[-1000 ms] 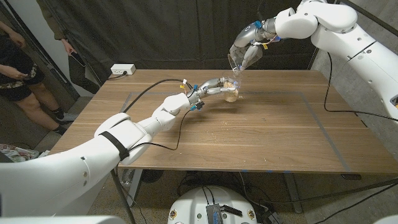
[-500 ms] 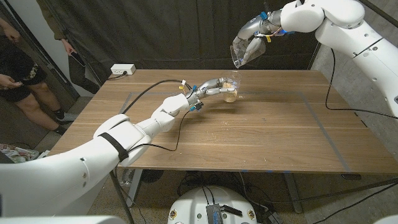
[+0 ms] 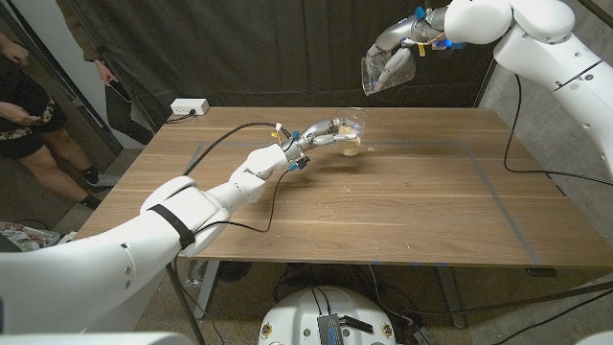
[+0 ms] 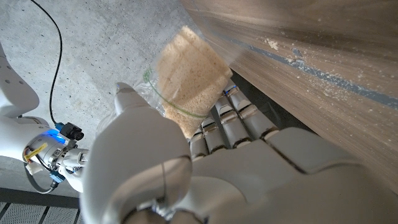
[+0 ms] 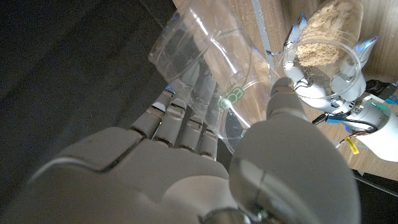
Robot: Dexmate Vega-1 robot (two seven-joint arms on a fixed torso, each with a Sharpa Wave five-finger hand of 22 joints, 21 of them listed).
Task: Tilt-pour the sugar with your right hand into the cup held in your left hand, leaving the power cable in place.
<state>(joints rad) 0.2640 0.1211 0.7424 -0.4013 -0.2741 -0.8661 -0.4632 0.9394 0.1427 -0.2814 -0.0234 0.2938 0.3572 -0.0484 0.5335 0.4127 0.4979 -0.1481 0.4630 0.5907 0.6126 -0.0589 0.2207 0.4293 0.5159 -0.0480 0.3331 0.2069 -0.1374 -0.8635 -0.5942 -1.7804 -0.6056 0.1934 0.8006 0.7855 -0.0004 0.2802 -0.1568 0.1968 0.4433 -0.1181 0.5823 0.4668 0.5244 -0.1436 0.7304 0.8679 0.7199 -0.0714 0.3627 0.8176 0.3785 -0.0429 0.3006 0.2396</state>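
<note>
Sugar grains (image 3: 372, 149) on wooden table (image 3: 402, 201)

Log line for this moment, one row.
left hand: holds cup of sugar above table | right hand: holds empty clear cup tilted, raised | spilled grains by cup | power strip far corner

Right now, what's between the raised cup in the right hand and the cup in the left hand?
Nothing: in the head view, only open air separates the empty cup from the sugar-filled cup.
</note>
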